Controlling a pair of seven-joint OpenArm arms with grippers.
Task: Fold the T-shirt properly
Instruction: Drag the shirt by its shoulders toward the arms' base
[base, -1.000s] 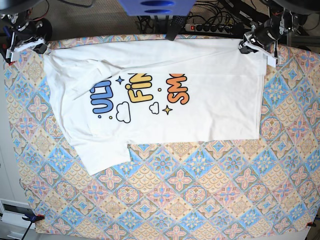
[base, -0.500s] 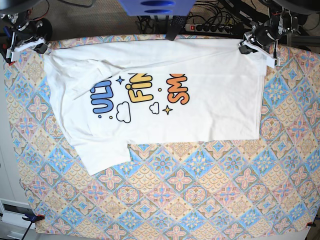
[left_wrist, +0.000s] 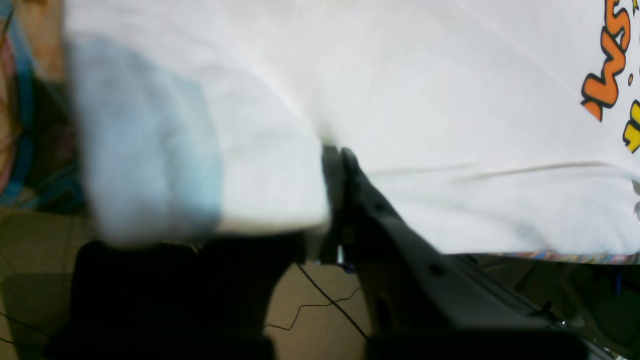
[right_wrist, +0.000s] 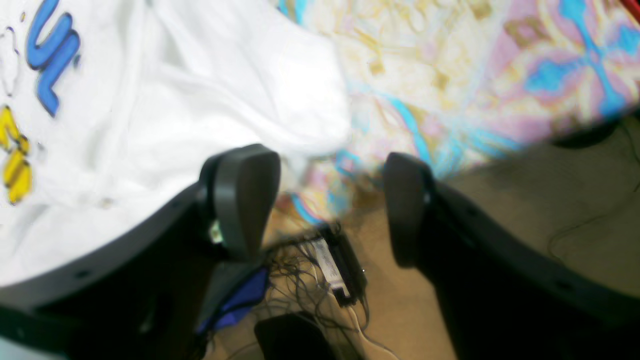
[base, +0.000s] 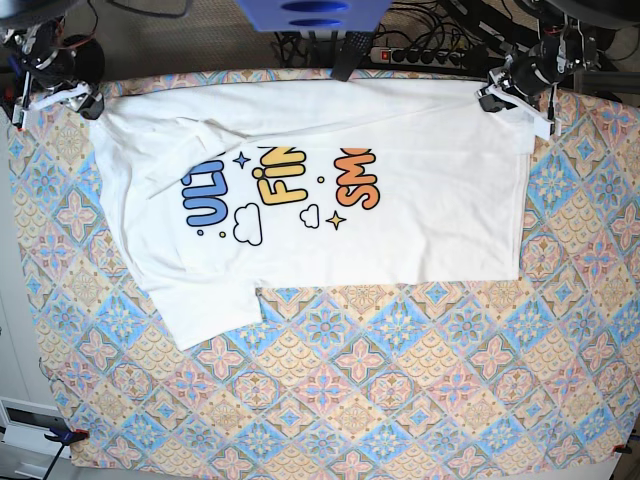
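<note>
Letting go at the table's far edge, the right gripper (right_wrist: 325, 210) has its jaws wide apart and empty, just off the T-shirt (base: 330, 190) corner. The left gripper (left_wrist: 336, 165) is pinched together on the shirt's hem at the opposite far corner. The shirt lies with its far side folded over part of the print, along the patterned cloth (base: 400, 400). Next likely calls for freeing that corner too, then regripping for a fold.
</note>
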